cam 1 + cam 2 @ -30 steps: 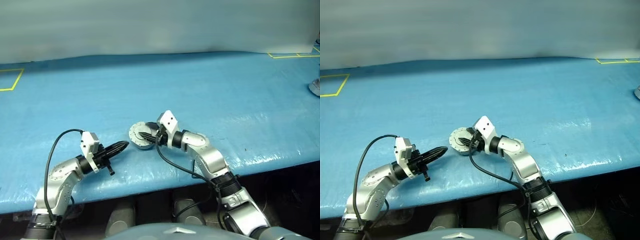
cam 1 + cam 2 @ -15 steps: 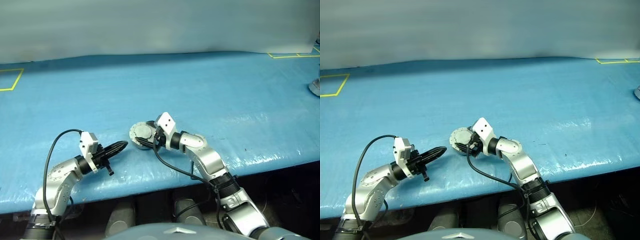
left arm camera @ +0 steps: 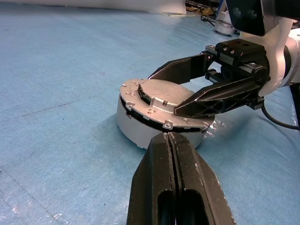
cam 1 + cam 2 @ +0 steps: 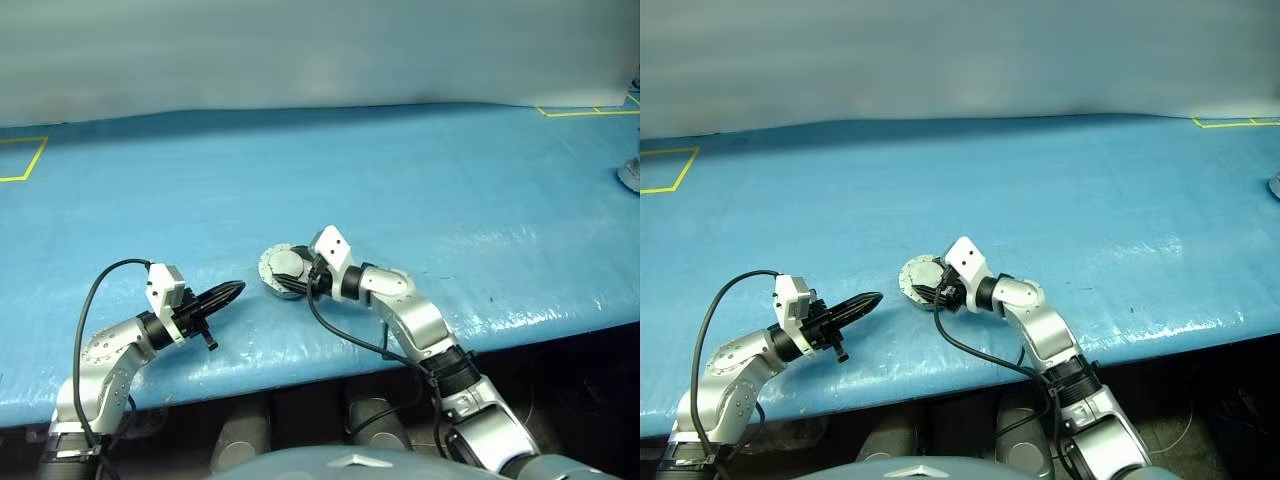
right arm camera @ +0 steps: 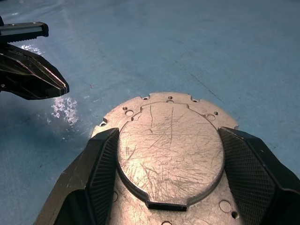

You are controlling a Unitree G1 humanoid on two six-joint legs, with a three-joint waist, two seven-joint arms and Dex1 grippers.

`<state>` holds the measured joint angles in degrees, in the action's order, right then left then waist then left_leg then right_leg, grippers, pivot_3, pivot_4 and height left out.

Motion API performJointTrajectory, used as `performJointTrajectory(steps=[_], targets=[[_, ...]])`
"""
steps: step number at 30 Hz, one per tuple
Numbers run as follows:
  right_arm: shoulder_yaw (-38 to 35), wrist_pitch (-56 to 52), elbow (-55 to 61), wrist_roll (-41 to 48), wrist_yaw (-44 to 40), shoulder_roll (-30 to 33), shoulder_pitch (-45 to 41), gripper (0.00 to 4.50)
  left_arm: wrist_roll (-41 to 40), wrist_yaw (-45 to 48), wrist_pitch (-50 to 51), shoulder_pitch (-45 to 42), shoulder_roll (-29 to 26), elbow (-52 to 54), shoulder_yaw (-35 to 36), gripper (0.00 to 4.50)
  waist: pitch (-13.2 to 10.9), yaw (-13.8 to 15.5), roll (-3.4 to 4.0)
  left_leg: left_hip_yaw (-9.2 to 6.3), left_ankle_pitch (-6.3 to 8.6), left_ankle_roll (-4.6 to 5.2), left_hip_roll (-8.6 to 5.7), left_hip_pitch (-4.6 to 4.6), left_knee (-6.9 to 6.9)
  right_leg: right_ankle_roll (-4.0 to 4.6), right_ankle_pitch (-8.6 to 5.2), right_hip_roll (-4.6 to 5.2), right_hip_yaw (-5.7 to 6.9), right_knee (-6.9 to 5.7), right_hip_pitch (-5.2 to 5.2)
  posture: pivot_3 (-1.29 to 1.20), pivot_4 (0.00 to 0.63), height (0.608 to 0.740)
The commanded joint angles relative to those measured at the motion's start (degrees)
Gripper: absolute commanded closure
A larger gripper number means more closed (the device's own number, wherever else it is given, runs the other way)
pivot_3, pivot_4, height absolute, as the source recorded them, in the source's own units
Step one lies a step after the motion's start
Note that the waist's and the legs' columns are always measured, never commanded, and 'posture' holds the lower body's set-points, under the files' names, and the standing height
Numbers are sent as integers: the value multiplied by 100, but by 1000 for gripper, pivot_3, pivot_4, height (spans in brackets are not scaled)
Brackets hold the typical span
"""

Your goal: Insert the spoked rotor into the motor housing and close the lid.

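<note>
The right gripper (image 3: 187,89) stands with its two black fingers spread wide over the top of the motor housing (image 3: 140,131), one finger (image 5: 96,176) on each side of the raised round centre of the lid (image 5: 171,145). The right wrist view shows the fingers lying along the lid's scratched grey outer face, with the raised round centre filling the space between them; whether the pads press on the metal or only rest just above it I cannot tell. The lid lies flat down on the housing, its rim with small screw holes lined up over the pale grey cup, a thin dark seam running between the two. The spoked rotor is hidden, so I cannot tell where it is.

The housing sits on the blue table cover (image 4: 420,180), near the table's front edge and roughly in the middle of the head view.

The left gripper (image 4: 230,291) is on the robot's left, near the housing but apart from it, pointing toward it. Its fingers (image 3: 159,187) are pressed together with nothing between them, the tips just short of the housing's side wall. A black cable (image 4: 100,290) loops from the left wrist.
</note>
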<state>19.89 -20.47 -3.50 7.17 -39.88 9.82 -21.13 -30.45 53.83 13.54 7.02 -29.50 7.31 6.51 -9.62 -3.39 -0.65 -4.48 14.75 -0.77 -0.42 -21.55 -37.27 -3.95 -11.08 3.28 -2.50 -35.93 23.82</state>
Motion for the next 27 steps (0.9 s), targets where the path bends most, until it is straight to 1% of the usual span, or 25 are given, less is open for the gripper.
performJointTrajectory(steps=[1, 11, 14, 27], targets=[[13, 25, 251, -14, -86, 63, -112, 1473, -82, 10, -47, 21, 15, 259, 70, 4500, 0, 0, 0, 1, 0, 0, 0, 0, 0, 0, 0, 0, -1, 0, 0, 0, 150, 740], [13, 23, 129, -149, -46, 114, -277, 1473, -65, 11, -47, 17, 76, 263, 4, 4500, 0, 15, 0, 0, 0, 0, 0, -1, 0, 0, 0, 0, 0, 0, 0, 0, 150, 740], [-144, -205, 231, 53, -51, 29, -324, 1473, -54, 12, -43, 7, 86, 258, -5, 4500, 0, 15, 0, 0, 0, 0, 0, -1, 0, 0, 0, 0, 0, 0, 0, 0, 150, 740], [-89, -444, 517, -63, 24, 151, -427, 1473, -22, 23, -41, -2, 101, 243, -41, 4500, 0, 17, 0, 0, 0, 0, 0, -3, 0, 0, 0, 0, 0, 1, 2, 0, 150, 740]])
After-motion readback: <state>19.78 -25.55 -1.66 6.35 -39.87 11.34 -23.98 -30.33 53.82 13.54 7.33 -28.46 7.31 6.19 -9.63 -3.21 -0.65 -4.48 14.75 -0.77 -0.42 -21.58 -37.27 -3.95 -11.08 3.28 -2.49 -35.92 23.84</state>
